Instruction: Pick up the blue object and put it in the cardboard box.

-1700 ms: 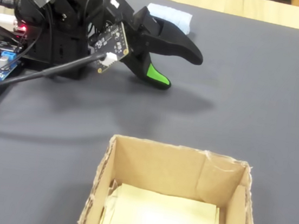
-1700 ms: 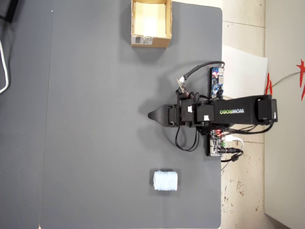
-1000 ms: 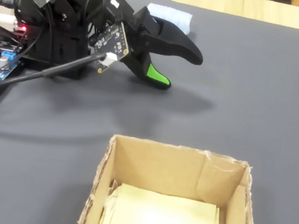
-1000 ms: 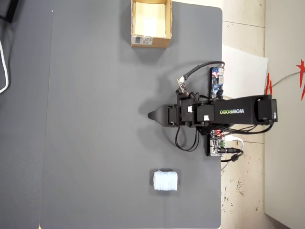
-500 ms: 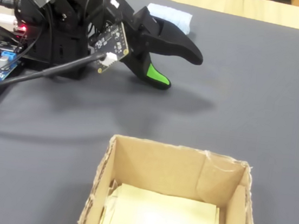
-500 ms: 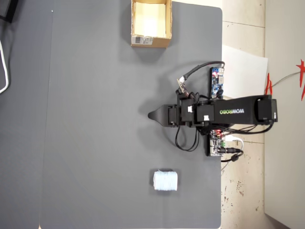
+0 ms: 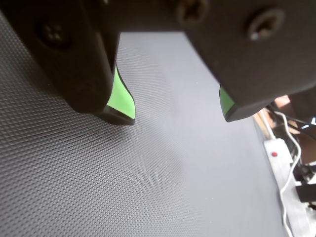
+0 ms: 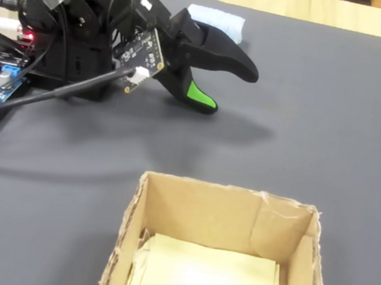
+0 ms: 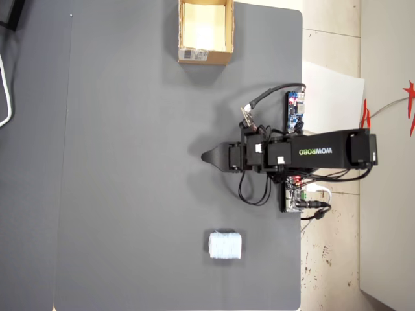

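The blue object [image 9: 225,245] is a pale ribbed roll lying on the dark mat near the bottom of the overhead view, well apart from the arm. In the fixed view the blue object [image 8: 216,20] shows partly behind the black jaws. The cardboard box [image 9: 205,57] stands at the top edge with a barcode label on its side. In the fixed view the cardboard box [image 8: 226,190] is nearest the camera, with a pale sheet inside. My gripper [image 7: 177,117] is open, green pads apart, with only bare mat between them. It hovers low over the mat [image 8: 233,91], about midway between box and roll [image 9: 206,156].
The arm's base and circuit boards [image 9: 295,110] sit at the mat's right edge in the overhead view, with cables around them. A power strip [image 7: 277,154] and wires lie beyond the mat's edge in the wrist view. The grey mat [image 9: 130,162] spreads wide to the left.
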